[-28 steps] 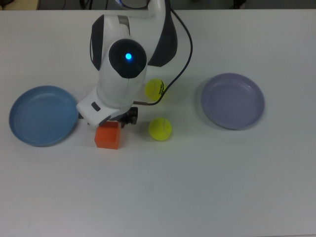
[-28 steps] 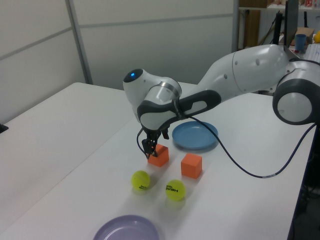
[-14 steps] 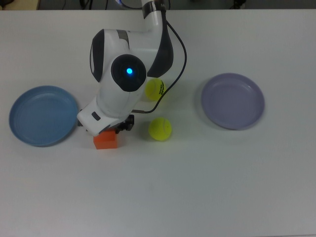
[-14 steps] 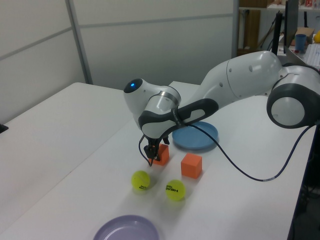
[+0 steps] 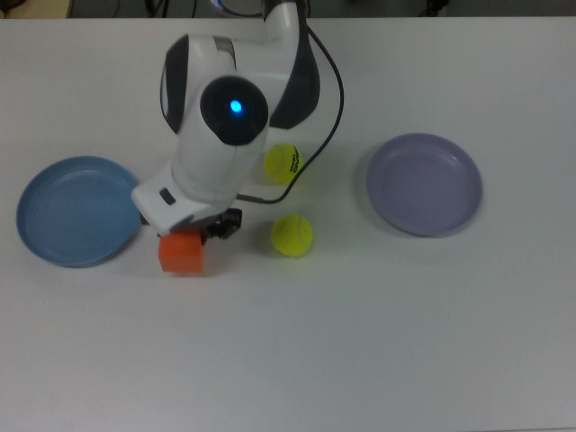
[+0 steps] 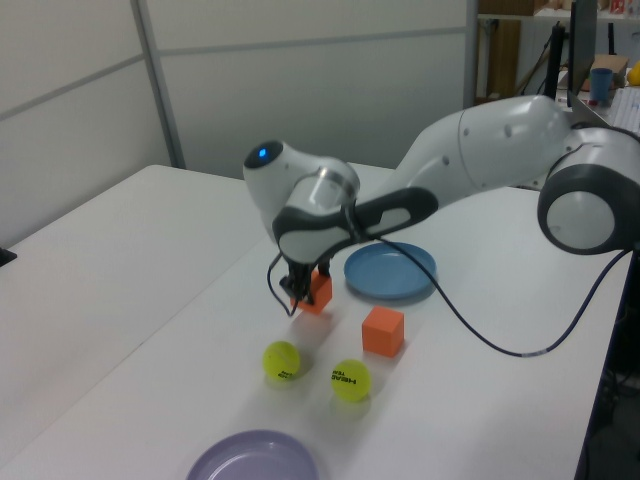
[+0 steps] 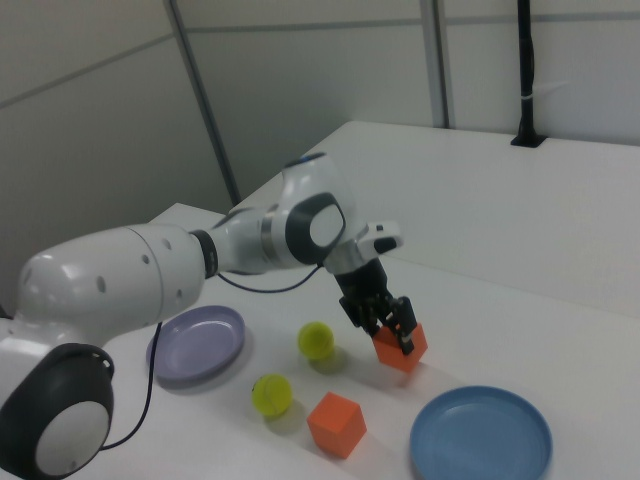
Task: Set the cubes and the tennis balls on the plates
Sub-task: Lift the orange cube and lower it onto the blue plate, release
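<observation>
My gripper (image 7: 392,330) is shut on one orange cube (image 7: 402,350), holding it a little above the white table. The held cube (image 5: 182,254) hangs just right of the light blue plate (image 5: 76,211) in the top view. A second orange cube (image 6: 383,331) rests on the table and is hidden under my arm in the top view. Two tennis balls (image 5: 283,163) (image 5: 292,235) lie between the plates, the farther one with black lettering. The lavender plate (image 5: 423,184) lies at the top view's right with nothing on it.
My white arm (image 5: 229,108) reaches in from the far table edge, trailing a black cable (image 5: 335,99) over the table. In the left view, the table's right edge (image 6: 600,380) runs far from the blue plate (image 6: 391,271).
The gripper came down around the cube, shut on it and raised it. The cube has shifted toward the blue plate, leftward in the top view. The balls and the other cube have not moved.
</observation>
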{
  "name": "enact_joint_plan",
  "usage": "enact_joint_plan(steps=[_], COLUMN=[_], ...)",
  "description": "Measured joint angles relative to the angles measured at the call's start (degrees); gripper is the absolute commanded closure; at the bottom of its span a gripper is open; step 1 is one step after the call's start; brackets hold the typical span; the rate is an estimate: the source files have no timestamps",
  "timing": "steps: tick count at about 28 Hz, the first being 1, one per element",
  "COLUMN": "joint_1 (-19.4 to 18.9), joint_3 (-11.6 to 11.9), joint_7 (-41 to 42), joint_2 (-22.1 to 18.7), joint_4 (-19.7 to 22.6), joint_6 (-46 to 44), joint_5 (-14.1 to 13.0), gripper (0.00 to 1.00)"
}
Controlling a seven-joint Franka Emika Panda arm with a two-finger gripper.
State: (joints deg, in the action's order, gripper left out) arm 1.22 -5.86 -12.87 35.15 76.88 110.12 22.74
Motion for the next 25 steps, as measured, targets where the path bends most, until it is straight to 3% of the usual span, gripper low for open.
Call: enact_joint_plan(steps=[5, 9, 13, 19, 21, 22, 23, 25], joint_1=[1.0, 1.6, 2.8, 4.9, 5.1, 5.2, 5.2, 5.2], joint_3=[2.1, 5.2, 8.0, 8.7, 8.8, 8.8, 8.8, 8.8], joint_7=[1.4, 2.8, 4.2, 4.5, 4.5, 4.5, 4.5, 4.5], joint_2=[-3.8, -4.7, -3.8, -0.8, 0.4, 0.8, 1.1, 1.5], joint_4=[-0.2, 0.0, 0.5, 0.9, 1.0, 1.0, 1.0, 1.0], joint_6=[-9.5, -10.7, -8.6, 0.1, 2.8, 3.6, 4.4, 5.2], joint_5=[0.0, 0.0, 0.0, 0.0, 0.0, 0.0, 0.0, 0.0], gripper=[1.0, 1.0, 1.0, 1.0, 0.92, 0.82, 0.6, 0.0])
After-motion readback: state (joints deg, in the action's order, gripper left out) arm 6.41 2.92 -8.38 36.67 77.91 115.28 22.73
